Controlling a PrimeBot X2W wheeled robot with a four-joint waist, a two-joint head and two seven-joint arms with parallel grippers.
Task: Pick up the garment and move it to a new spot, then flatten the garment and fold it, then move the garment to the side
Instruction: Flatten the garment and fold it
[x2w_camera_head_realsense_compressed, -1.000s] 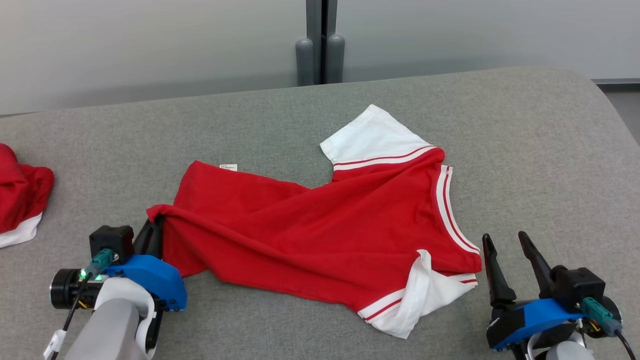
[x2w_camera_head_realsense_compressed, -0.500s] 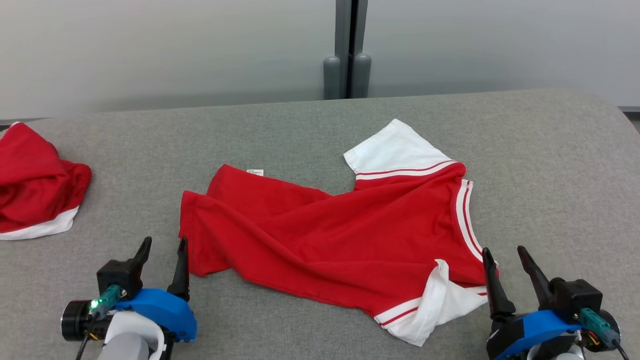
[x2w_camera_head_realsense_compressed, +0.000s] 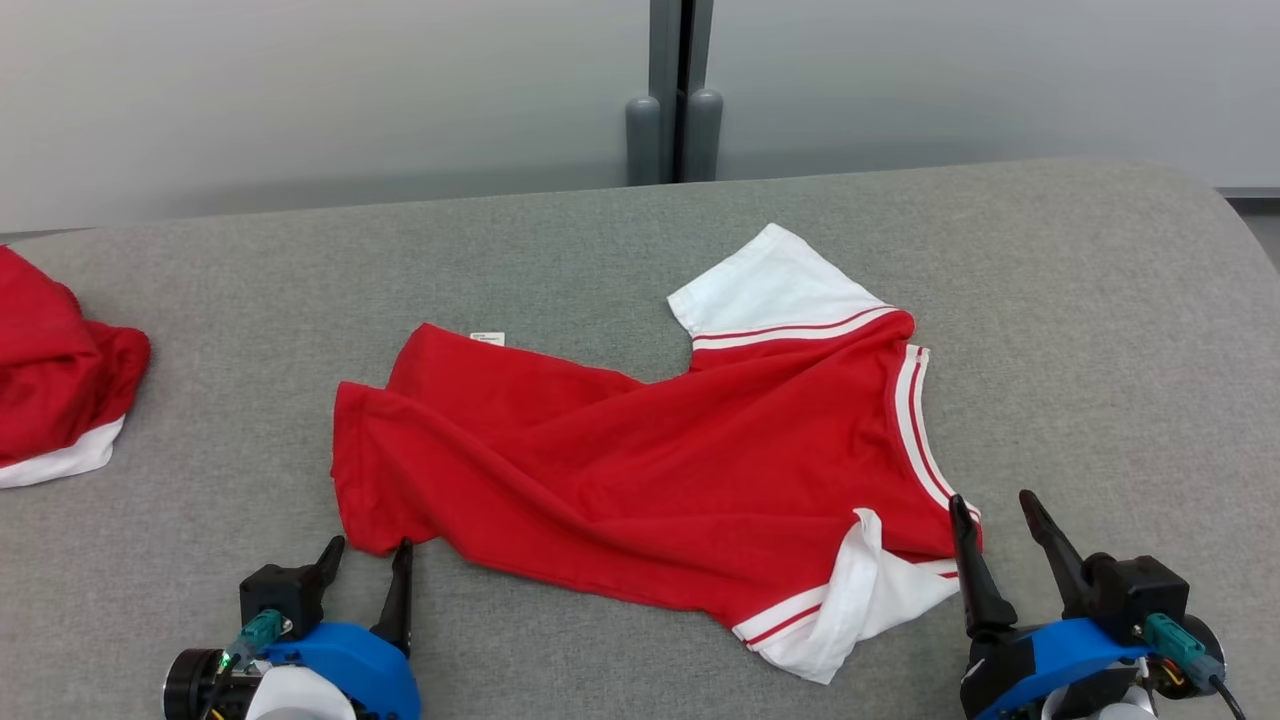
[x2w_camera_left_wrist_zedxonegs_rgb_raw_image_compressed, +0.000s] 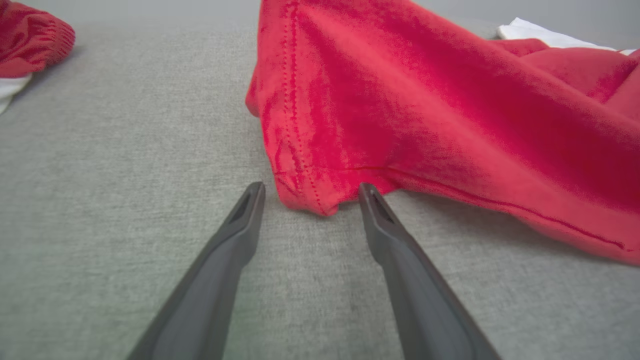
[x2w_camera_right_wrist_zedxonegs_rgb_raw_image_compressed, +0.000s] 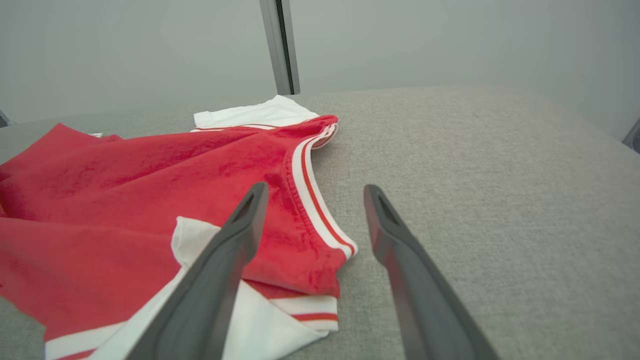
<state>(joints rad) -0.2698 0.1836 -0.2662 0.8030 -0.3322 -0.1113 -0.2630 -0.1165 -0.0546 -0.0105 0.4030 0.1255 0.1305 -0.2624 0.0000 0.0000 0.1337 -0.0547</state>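
Plainly, in the head view the red garment (x2w_camera_head_realsense_compressed: 640, 470) lay rumpled and skewed in the middle of the grey padded surface (x2w_camera_head_realsense_compressed: 1100, 330). The left gripper (x2w_camera_head_realsense_compressed: 369, 548) stood spread just short of its lower hem, and the right gripper (x2w_camera_head_realsense_compressed: 993, 500) stood spread at the striped neckline; neither pinched any cloth. A second red garment (x2w_camera_head_realsense_compressed: 60, 390) sat well apart at the far left, so a wide sweep that way could tangle the two. In the left wrist view, the hem corner (x2w_camera_left_wrist_zedxonegs_rgb_raw_image_compressed: 305, 197) bulged between the parted fingertips. It looked doubled, so a pinch there might catch one layer only and let the rest sag or slip. In the right wrist view, the collar (x2w_camera_right_wrist_zedxonegs_rgb_raw_image_compressed: 312, 200) ended between the fingers, with the white sleeve (x2w_camera_right_wrist_zedxonegs_rgb_raw_image_compressed: 192, 240) curled over beside it. Closing there could trap sleeve and collar together, locking in the fold, and an uneven pull from the two sides would likely drag the shirt rather than flatten it.
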